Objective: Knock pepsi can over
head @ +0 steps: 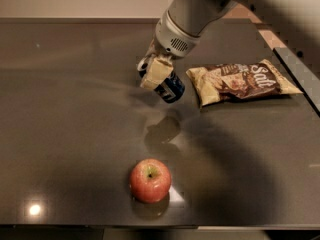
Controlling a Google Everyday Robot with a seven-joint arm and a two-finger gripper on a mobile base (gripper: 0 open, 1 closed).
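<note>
The pepsi can (170,88) is dark blue and tilted, its base pointing down and to the right, its middle between the fingers. It hangs just above the dark table (75,134), with its reflection below it. My gripper (152,71) comes in from the upper right and is shut on the can's middle. A beige finger pad (156,74) covers the can's middle, and the silver lid shows at its upper left.
A brown-and-tan chip bag (240,81) lies flat just right of the can. A red apple (150,180) stands near the front edge, below the can. The table's right edge (300,74) runs diagonally at the far right.
</note>
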